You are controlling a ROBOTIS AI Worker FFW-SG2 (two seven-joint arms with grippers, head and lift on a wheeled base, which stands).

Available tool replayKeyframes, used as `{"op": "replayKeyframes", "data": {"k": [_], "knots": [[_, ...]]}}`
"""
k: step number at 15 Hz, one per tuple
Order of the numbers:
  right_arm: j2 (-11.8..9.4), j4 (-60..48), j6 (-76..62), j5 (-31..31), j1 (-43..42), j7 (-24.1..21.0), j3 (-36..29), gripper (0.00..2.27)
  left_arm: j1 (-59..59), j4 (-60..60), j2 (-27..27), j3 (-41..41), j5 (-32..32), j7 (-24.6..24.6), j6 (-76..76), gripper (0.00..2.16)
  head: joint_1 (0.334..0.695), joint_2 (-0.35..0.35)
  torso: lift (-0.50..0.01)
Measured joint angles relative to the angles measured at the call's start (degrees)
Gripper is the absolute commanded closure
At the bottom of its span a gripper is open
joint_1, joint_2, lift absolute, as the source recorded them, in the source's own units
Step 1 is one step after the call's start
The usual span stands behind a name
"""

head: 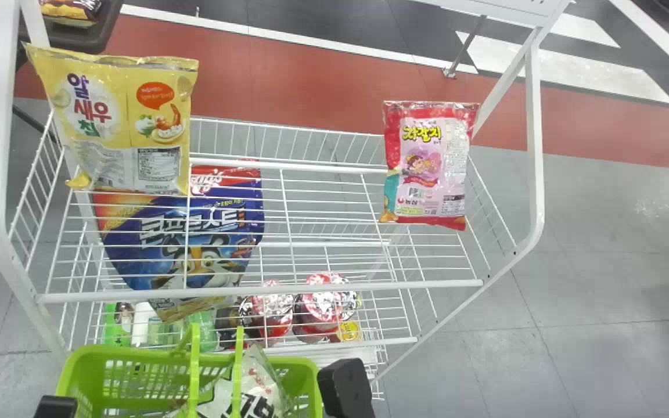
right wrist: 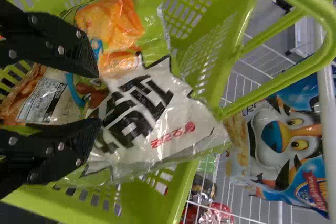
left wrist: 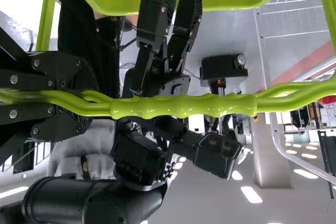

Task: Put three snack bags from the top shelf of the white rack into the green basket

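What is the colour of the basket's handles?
The handles are bright green, seen best in the left wrist view.

On the white rack [head: 535,151]'s top shelf, a yellow snack bag [head: 102,151] sits far left and a red-and-pink snack bag [head: 427,151] far right, both plump, printed faces showing. Near left, the green basket [head: 131,353] stands open, handles raised, holding crinkled snack packaging [right wrist: 181,124] in white, orange and green with bold black lettering; how many bags, I cannot tell.
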Motion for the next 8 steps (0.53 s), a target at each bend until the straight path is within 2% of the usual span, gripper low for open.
{"op": "replayKeyframes", "data": {"k": [2,8], "knots": [[0.0,-0.7,2.6,-0.2,-0.2,-0.7,-1.1,0.04,0.0,0.0,0.0,-0.1,0.0,0.1,0.0,2.15,0.695,-0.350,0.000],[0.3,-10.5,-9.8,-6.1,6.5,1.6,-9.7,0.06,-0.2,0.1,0.0,0.2,0.0,0.2,0.0,2.15,0.695,-0.350,0.000]]}}
